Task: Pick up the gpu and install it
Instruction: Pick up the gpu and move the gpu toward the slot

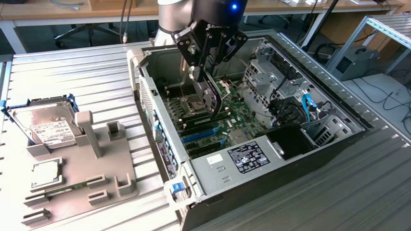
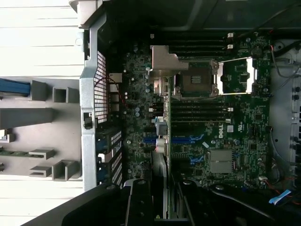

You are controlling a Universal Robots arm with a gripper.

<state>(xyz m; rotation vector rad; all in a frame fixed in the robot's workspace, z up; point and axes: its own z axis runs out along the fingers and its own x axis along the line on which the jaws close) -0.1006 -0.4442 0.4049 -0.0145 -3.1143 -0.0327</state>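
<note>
Inside the open computer case [image 1: 146, 91], the gripper [image 1: 207, 73] clamps the gpu [image 1: 212, 102], long axis roughly level above the motherboard; the blue slots [image 1: 200, 136] lie just beyond, toward the power supply [image 1: 247, 156].

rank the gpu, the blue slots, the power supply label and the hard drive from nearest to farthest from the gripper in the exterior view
1. gpu: held in the gripper, hanging inside the open case.
2. blue slots: on the board under the card.
3. power supply label: at the case's near end.
4. hard drive: outside the case, at the exterior view's left.
</note>
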